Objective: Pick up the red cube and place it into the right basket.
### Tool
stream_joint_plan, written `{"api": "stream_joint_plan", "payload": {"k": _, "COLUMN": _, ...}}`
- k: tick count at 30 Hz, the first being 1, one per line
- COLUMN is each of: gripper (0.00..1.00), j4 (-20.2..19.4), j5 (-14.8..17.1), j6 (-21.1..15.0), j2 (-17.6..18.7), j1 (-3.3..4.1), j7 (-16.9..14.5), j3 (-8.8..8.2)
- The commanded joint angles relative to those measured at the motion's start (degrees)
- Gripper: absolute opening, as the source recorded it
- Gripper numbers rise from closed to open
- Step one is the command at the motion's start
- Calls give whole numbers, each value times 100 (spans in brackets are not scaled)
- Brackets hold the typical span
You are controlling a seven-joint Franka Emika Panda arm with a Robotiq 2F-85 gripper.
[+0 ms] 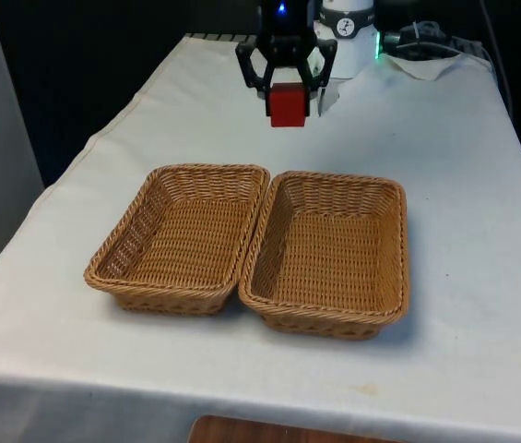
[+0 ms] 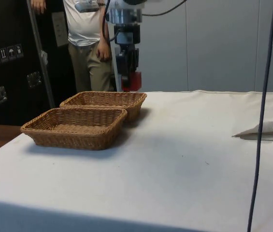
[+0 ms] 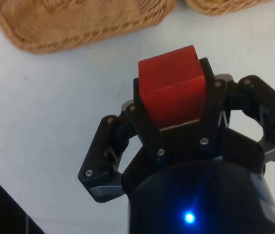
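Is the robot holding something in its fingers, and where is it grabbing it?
Yes. The gripper holds the red cube, its fingers pressed on two opposite side faces, lifted above the cloth behind the baskets.

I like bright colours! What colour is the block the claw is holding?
Red. The block shows best in the wrist view, gripped in the claw.

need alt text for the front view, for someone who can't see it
A black gripper holds a red cube in the air above a table with a white cloth, beyond two empty wicker baskets. The baskets sit side by side and touching, the left basket and the right basket, nearer the camera than the cube.
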State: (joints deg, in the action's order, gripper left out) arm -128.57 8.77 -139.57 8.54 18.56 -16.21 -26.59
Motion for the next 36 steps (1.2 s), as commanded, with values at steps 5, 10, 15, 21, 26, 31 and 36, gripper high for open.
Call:
{"api": "stream_joint_plan", "payload": {"k": 5, "gripper": 2, "j4": 275, "j5": 281, "j6": 57, "j2": 281, "j1": -74, "j7": -292, "j3": -40}}
{"api": "stream_joint_plan", "payload": {"k": 10, "gripper": 2, "j4": 590, "j5": 556, "j6": 74, "j2": 636, "j1": -120, "j7": -584, "j3": -143}}
{"api": "stream_joint_plan", "payload": {"k": 15, "gripper": 2, "j4": 814, "j5": 773, "j6": 80, "j2": 900, "j1": -160, "j7": -831, "j3": -241}}
{"api": "stream_joint_plan", "payload": {"k": 21, "gripper": 2, "j4": 968, "j5": 922, "j6": 17, "j2": 1129, "j1": -138, "j7": -997, "j3": -378}}
{"api": "stream_joint_plan", "payload": {"k": 26, "gripper": 2, "j4": 1364, "j5": 1278, "j6": 155, "j2": 1518, "j1": -269, "j7": -1364, "j3": -453}}
{"api": "stream_joint_plan", "payload": {"k": 31, "gripper": 2, "j4": 1713, "j5": 1530, "j6": 223, "j2": 1868, "j1": -332, "j7": -1576, "j3": -539}}
{"api": "stream_joint_plan", "payload": {"k": 36, "gripper": 2, "j4": 2126, "j5": 1845, "j6": 327, "j2": 2298, "j1": -390, "j7": -1811, "j3": -653}}
